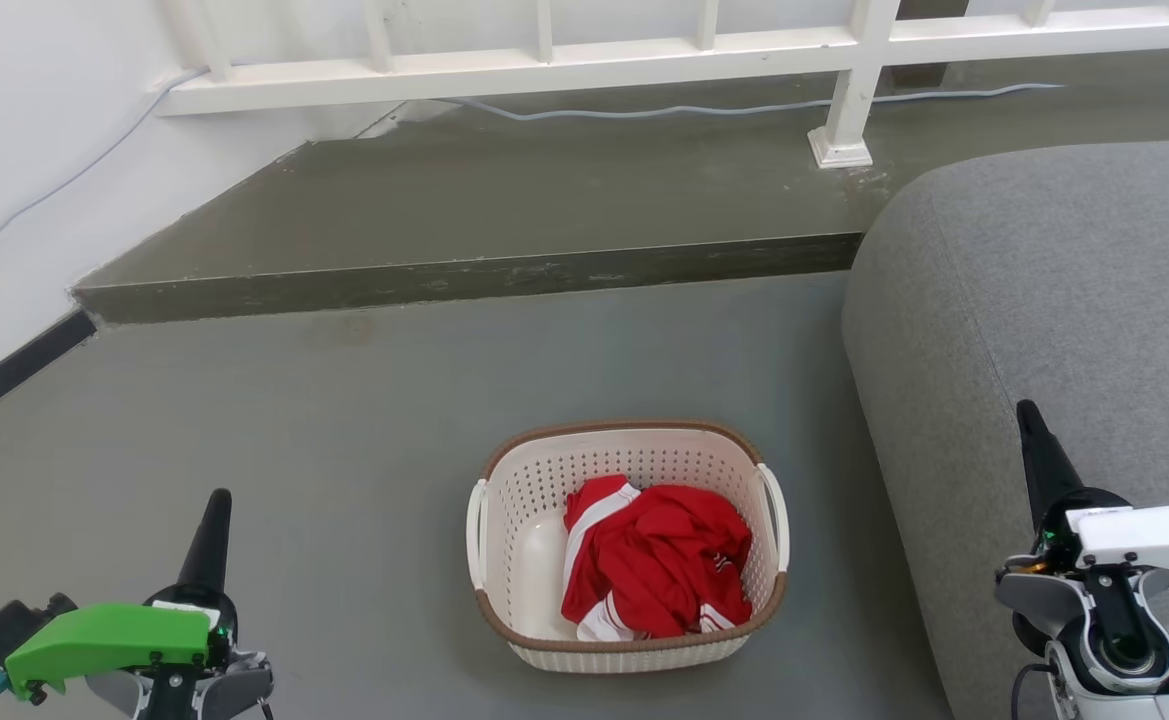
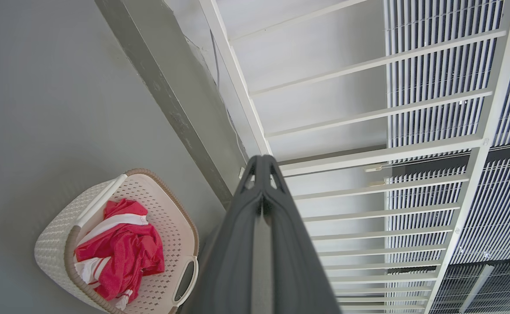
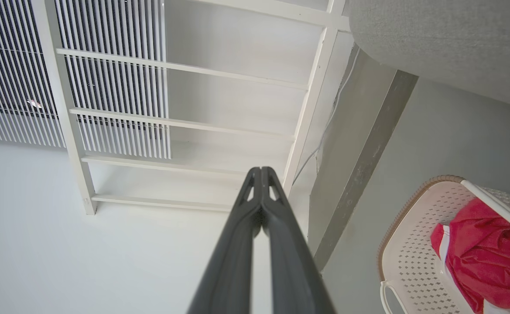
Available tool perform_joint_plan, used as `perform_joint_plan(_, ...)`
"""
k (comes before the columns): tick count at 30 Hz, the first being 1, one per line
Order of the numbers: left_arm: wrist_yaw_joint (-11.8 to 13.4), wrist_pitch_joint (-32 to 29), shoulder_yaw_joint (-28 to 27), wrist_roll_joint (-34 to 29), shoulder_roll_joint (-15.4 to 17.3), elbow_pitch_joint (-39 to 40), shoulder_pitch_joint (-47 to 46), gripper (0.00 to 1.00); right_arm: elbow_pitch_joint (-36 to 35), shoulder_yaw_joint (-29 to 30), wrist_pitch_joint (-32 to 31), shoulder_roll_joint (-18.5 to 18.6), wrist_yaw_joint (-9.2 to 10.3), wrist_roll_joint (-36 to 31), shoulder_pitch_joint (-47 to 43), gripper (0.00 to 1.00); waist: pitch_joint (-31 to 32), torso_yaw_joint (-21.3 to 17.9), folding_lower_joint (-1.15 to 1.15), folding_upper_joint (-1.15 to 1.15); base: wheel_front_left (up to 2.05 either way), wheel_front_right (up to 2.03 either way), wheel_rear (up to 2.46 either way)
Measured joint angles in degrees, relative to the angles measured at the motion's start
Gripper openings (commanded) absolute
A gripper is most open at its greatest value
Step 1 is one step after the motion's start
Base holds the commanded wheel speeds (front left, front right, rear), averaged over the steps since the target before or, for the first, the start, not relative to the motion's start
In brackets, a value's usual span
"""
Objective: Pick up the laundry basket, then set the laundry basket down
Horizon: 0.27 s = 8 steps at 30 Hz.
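Laundry basket [image 1: 544,490] on floor [image 1: 344,450], untouched.
Left gripper [image 1: 216,505] and right gripper [image 1: 1027,415] flank it, well apart, fingers pressed together, empty; red garment [image 1: 659,560] inside.

Right hand [image 3: 261,172]: two dark fingers pressed together, tips meeting, nothing between them. Laundry basket [image 3: 405,257] on grey floor [image 3: 446,139], partly cut by frame; brown rim, white loop handle visible. Red-and-white garment [image 3: 486,257] inside. Raised step [image 3: 364,161] along floor edge; white railing [image 3: 185,126] beyond. Grey sofa [image 3: 438,39] apart from basket.
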<state>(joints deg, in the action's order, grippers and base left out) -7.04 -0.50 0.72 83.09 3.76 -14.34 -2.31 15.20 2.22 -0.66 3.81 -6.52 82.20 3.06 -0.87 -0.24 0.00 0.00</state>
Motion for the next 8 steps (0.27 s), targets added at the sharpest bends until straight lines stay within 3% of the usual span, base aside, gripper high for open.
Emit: perform_joint_plan(8, 0.00, -1.08, -0.58, 5.45, 0.25, -0.34, -0.03, 0.00, 0.12, 0.92, -1.27, 0.08, -0.01, 5.58, 0.02, 0.00, 0.33, 0.11, 0.00, 0.00, 0.00, 0.00, 0.00)
